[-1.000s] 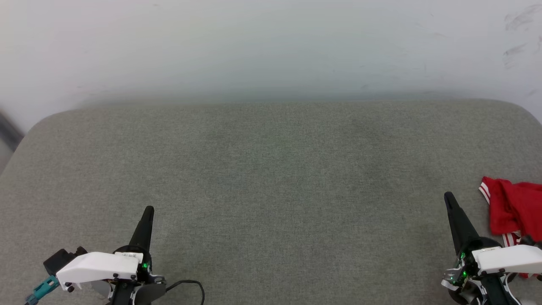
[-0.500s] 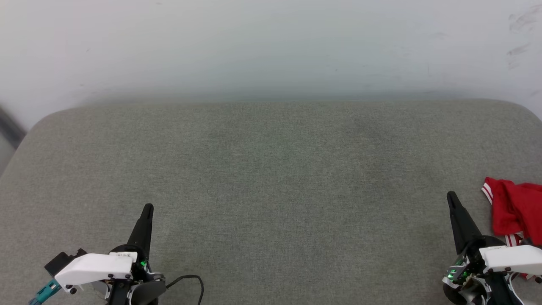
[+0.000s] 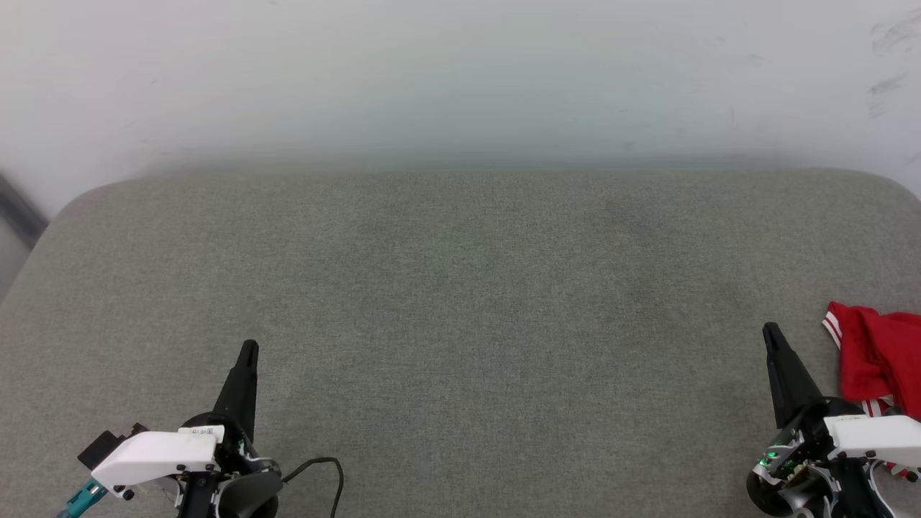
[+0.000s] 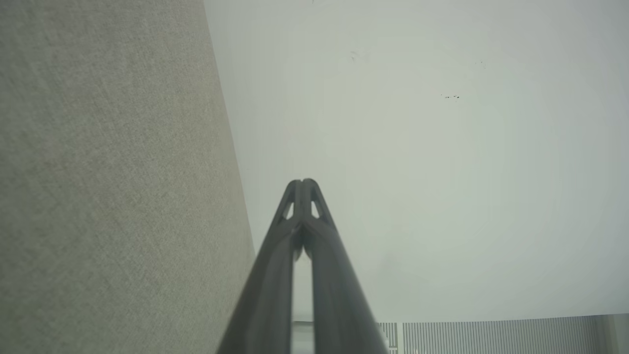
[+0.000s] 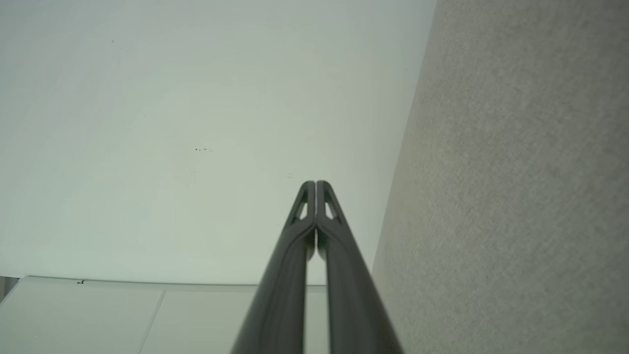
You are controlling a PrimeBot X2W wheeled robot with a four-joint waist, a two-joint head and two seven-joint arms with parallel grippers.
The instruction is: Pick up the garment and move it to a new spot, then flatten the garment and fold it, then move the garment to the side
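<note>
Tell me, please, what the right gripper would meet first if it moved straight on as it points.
Probably the pale wall: the right gripper aims along the grey padded surface, and the red garment lies off to its side.

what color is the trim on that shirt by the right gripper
White with red stripes, on the bright red garment; the head view shows it best.

Before me a grey-green cloth-covered surface (image 3: 460, 302) with rounded far corners is lying wide, and a pale wall (image 3: 460, 72) is standing behind it, showing faint dark scuffs (image 3: 883, 85) at its right.
</note>
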